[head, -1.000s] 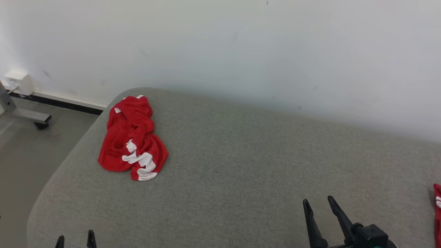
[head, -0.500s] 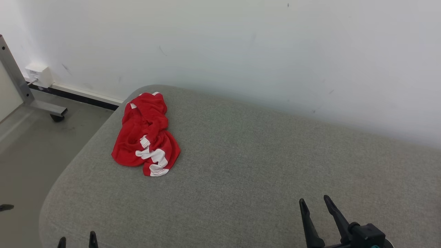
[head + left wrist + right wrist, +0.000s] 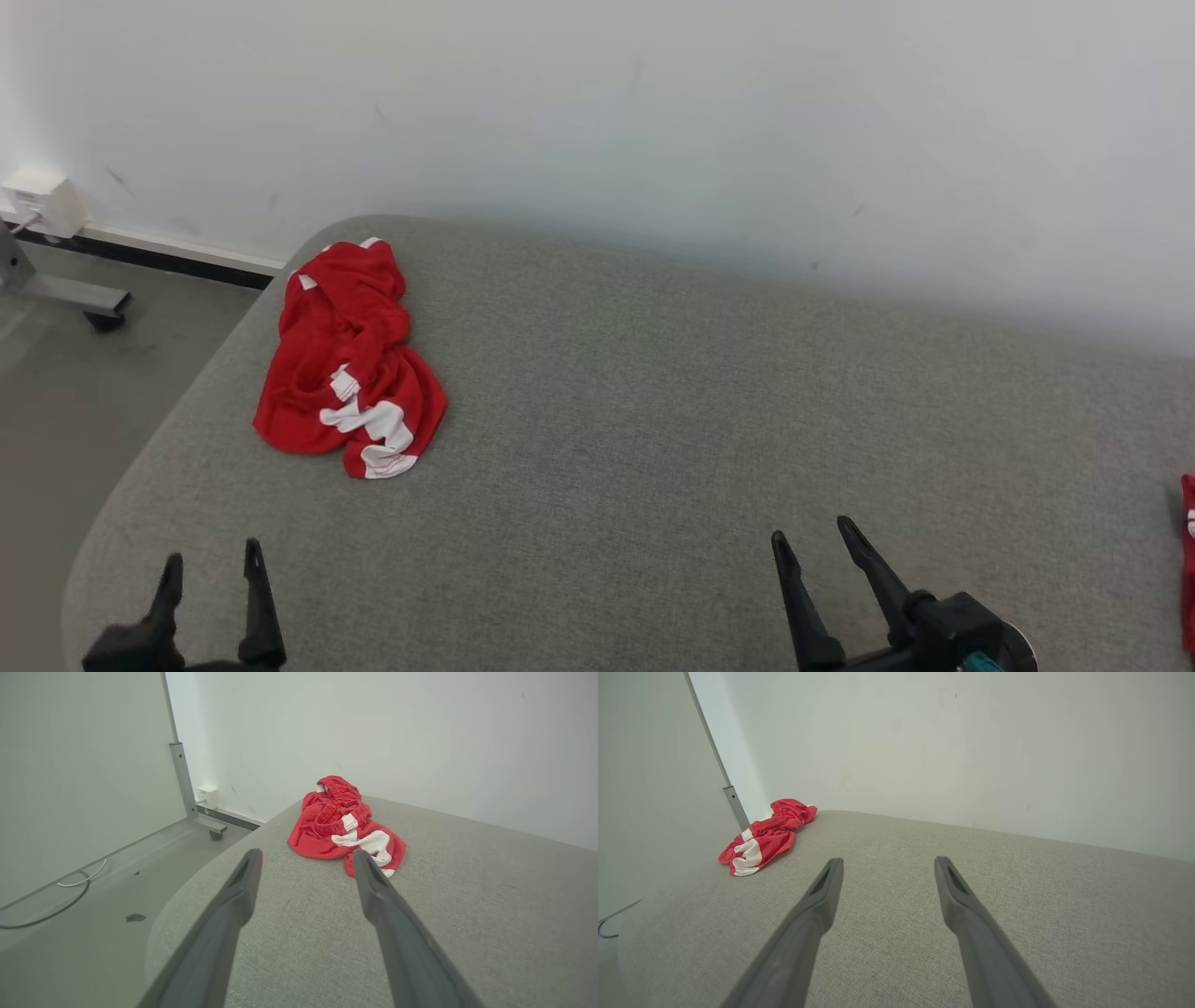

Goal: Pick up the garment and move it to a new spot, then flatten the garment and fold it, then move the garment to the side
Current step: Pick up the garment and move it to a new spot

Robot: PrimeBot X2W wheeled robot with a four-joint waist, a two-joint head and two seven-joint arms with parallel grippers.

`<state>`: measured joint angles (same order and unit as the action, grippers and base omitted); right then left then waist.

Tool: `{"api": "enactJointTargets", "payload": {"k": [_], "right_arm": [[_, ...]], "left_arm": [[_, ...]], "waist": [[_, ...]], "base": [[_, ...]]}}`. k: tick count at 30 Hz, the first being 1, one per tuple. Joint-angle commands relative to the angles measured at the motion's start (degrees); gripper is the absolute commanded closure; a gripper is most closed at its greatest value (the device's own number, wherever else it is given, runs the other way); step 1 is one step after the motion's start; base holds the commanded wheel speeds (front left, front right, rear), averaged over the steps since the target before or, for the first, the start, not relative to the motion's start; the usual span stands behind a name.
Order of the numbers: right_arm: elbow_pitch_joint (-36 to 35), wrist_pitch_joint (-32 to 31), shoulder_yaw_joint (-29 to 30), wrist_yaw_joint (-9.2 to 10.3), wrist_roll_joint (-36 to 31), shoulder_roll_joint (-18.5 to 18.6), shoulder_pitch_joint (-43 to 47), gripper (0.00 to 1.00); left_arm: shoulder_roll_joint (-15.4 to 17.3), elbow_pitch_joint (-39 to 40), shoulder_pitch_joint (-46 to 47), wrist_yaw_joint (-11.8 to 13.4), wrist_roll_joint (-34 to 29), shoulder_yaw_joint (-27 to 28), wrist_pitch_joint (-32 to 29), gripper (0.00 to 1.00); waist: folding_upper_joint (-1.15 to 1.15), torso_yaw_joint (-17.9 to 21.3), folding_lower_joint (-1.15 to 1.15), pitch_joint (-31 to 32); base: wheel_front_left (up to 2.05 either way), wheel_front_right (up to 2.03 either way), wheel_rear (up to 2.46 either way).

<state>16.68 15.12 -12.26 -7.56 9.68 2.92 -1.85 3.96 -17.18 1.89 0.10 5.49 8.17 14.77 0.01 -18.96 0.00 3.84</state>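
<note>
A crumpled red garment [image 3: 345,359] with white patches lies near the far left corner of the grey padded surface [image 3: 653,420]. Seen from the left wrist, the garment [image 3: 343,823] sits just beyond my fingertips; from the right wrist the garment [image 3: 763,835] is far off to the left. My left gripper [image 3: 212,558] is open over the near left edge, well short of the cloth. At the near right my right gripper [image 3: 814,537] is open too, with nothing between its fingers.
A white wall runs behind the surface. A grey frame leg on a caster [image 3: 79,303] stands on the floor at left, and a white box is mounted low on the wall. A bit of red and white cloth [image 3: 1187,551] shows at the right edge. A cable [image 3: 60,900] lies on the floor.
The camera swung left, then back right. Both grippers reach further up into the head view, the left one clearly more. The garment lies as it did.
</note>
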Motion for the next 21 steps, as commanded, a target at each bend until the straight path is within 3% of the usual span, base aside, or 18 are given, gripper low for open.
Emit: {"api": "enactJointTargets", "payload": {"k": [1,9,14,21], "right_arm": [[-0.2,0.0,-0.9,0.17,-0.4,0.1,-1.2,0.0],[-1.3,-0.4,-8.3,0.17,-0.3,3.0,-6.7,0.0],[-4.6,-1.5,-12.1,0.17,0.3,5.1,-11.4,0.0],[-8.9,-1.9,-12.6,0.17,0.6,6.3,-13.8,0.0]], "left_arm": [[0.6,-1.7,3.0,0.4,0.4,0.6,0.1,0.0],[4.0,-17.3,20.7,2.6,5.6,5.1,-7.5,0.0],[6.3,-22.7,29.6,1.9,10.3,8.3,-12.4,0.0],[11.8,-27.1,37.4,3.8,11.4,10.3,-16.7,0.0]], "waist": [[-0.01,2.2,0.0,-2.0],[-0.01,10.1,0.0,-9.9],[-0.01,14.9,0.0,-17.7],[-0.01,19.5,0.0,-25.1]], "base": [[0.0,0.0,0.0],[0.0,0.0,0.0],[0.0,0.0,0.0],[0.0,0.0,0.0]]}}
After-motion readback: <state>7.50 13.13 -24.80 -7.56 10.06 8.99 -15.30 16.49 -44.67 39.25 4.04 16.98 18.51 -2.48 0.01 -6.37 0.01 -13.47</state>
